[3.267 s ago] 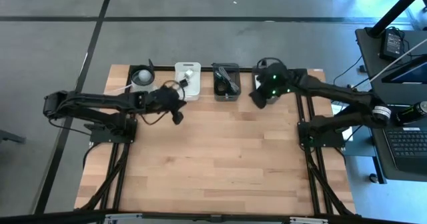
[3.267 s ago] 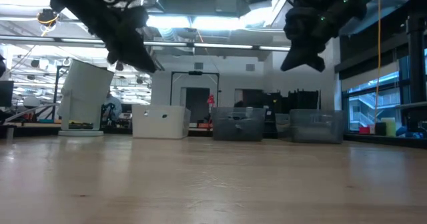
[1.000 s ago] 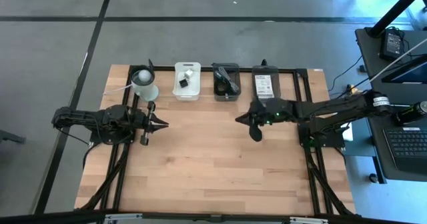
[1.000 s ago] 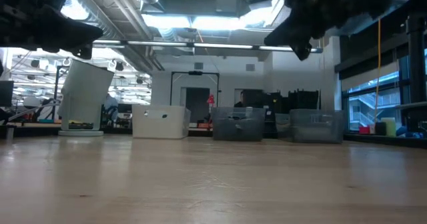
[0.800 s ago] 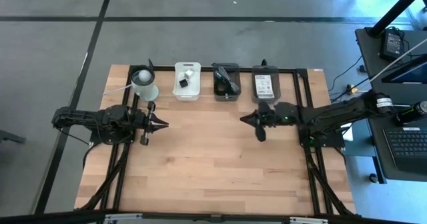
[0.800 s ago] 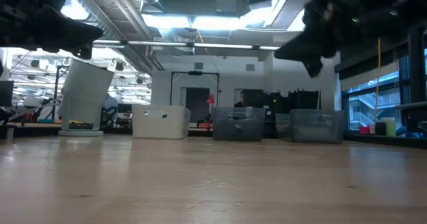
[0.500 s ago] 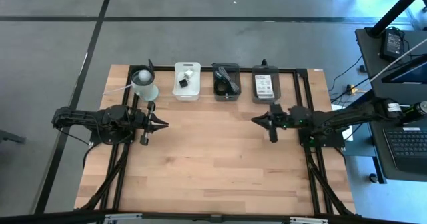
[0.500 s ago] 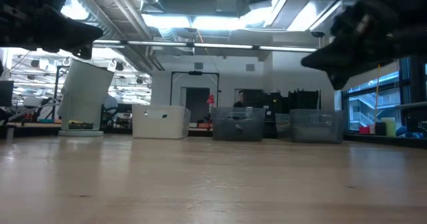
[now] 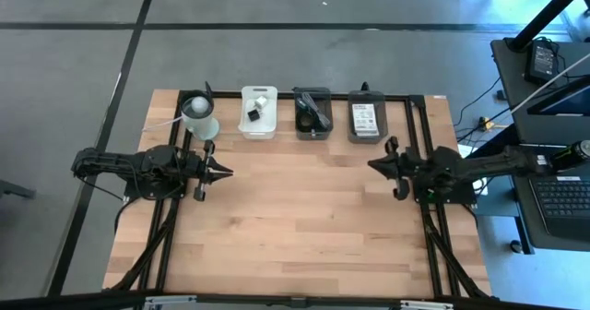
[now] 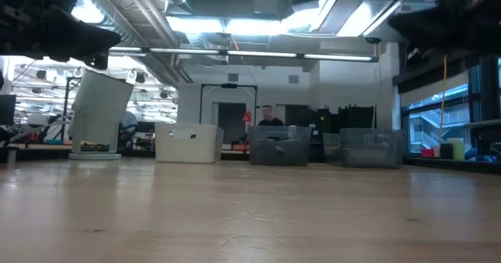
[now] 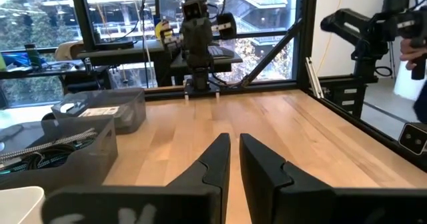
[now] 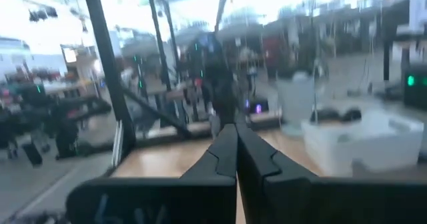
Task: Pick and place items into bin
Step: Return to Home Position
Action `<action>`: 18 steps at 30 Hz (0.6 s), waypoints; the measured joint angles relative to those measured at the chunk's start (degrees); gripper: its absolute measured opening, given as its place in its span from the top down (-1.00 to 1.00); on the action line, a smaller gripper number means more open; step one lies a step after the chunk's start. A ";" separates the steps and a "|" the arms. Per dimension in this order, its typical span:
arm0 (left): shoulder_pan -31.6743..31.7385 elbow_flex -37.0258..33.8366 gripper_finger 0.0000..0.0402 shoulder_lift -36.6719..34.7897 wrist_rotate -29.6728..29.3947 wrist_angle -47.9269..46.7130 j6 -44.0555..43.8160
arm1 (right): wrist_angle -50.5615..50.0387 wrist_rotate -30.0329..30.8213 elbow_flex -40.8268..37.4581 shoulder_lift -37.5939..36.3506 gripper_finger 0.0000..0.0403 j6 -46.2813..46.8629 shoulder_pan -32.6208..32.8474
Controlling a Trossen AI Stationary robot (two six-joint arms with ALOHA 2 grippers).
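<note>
Three bins stand in a row along the table's far edge. The white bin (image 9: 259, 113) holds a small black cube. The dark bin (image 9: 312, 112) holds a black coiled cable. The grey bin (image 9: 367, 117) holds a white printed card. My left gripper (image 9: 226, 172) (image 11: 233, 141) hovers shut over the table's left part, pointing right. My right gripper (image 9: 371, 165) (image 12: 235, 128) hovers shut over the right part, pointing left. Neither holds anything. In the left wrist view the grey bin (image 11: 107, 111) and the dark bin (image 11: 57, 151) show beside the fingers.
A white cup with a ball (image 9: 198, 113) stands at the far left, beside the white bin. Black frame rails (image 9: 426, 227) run along the table's left and right sides. Bare wood (image 9: 295, 218) fills the middle and near part of the table.
My right arm has drawn back toward the table's right edge, its gripper still shut and pointing left. In the low view it has passed out toward the picture's upper right corner. The bins and their contents have stayed put.
</note>
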 joint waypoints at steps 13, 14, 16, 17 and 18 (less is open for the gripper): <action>0.00 -0.02 0.84 0.00 0.00 0.02 0.00 | -13.28 3.49 0.05 -19.47 1.00 -1.06 -0.04; 0.00 -0.02 0.84 0.00 -0.01 0.05 0.00 | -14.78 3.52 0.02 -19.48 1.00 -1.81 -0.04; 0.00 -0.02 0.84 0.10 -0.02 0.06 0.00 | -16.22 3.51 0.02 -19.38 1.00 -3.27 -0.07; -0.01 -0.02 0.84 0.13 -0.01 0.06 0.00 | -17.62 3.55 0.02 -19.50 1.00 -3.77 -0.09; -0.01 -0.02 0.84 0.11 0.00 0.10 -0.01 | -18.66 3.61 0.02 -19.48 1.00 -4.67 -0.09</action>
